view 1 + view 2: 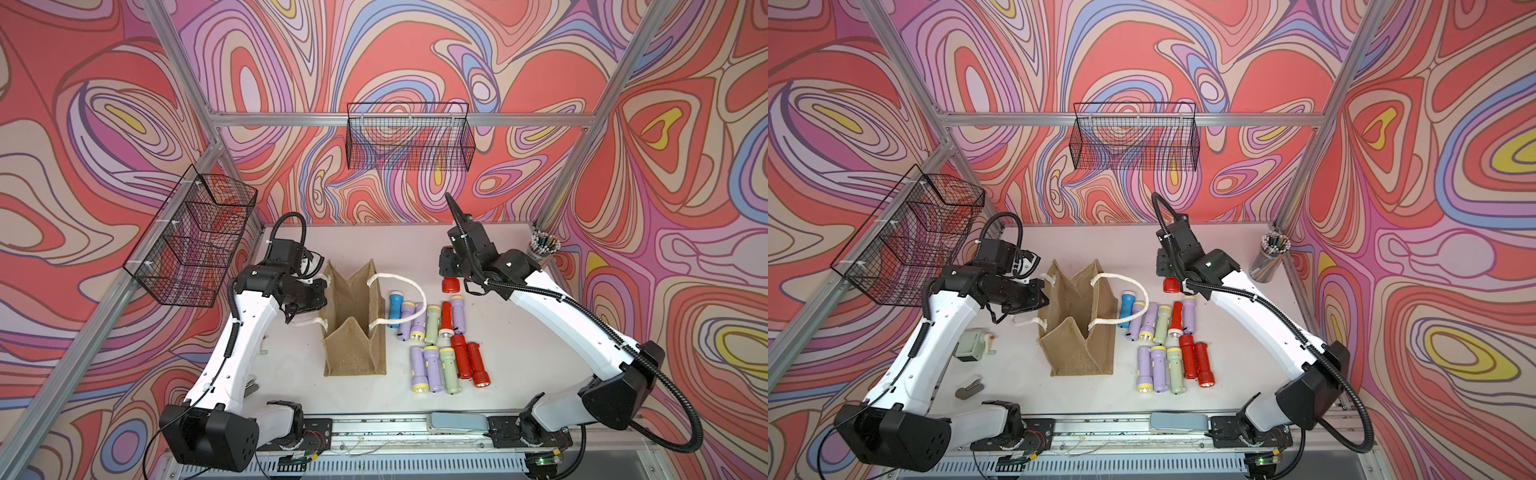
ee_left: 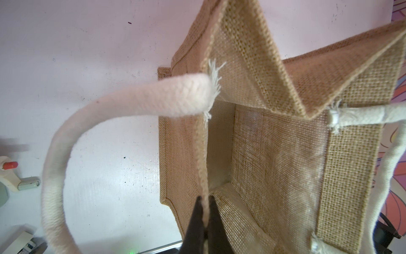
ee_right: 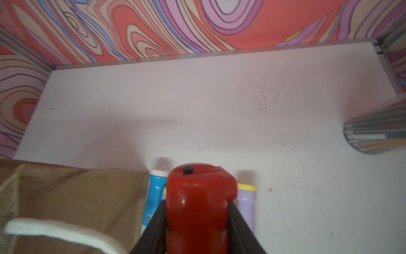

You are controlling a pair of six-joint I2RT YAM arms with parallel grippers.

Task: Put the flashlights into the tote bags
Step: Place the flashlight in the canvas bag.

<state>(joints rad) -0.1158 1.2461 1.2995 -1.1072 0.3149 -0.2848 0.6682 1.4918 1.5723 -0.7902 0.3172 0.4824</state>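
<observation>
A tan jute tote bag (image 1: 353, 345) with white rope handles stands open-topped at the table's middle. My left gripper (image 2: 205, 203) is shut on the bag's near left rim (image 2: 202, 154), pinching the woven edge; in a top view the left gripper (image 1: 321, 294) sits at the bag's left side. My right gripper (image 3: 196, 205) is shut on a red flashlight (image 3: 197, 193), held above the table behind the others, right of the bag (image 3: 77, 193). Several flashlights (image 1: 434, 322), lilac, pale green, red and one blue (image 1: 395, 307), lie in two rows right of the bag.
Black wire baskets hang on the back wall (image 1: 409, 141) and the left wall (image 1: 195, 241). A cup of pencils (image 1: 542, 245) stands at the back right corner. A green sharpener (image 1: 971, 343) and a small grey tool (image 1: 969, 388) lie left of the bag.
</observation>
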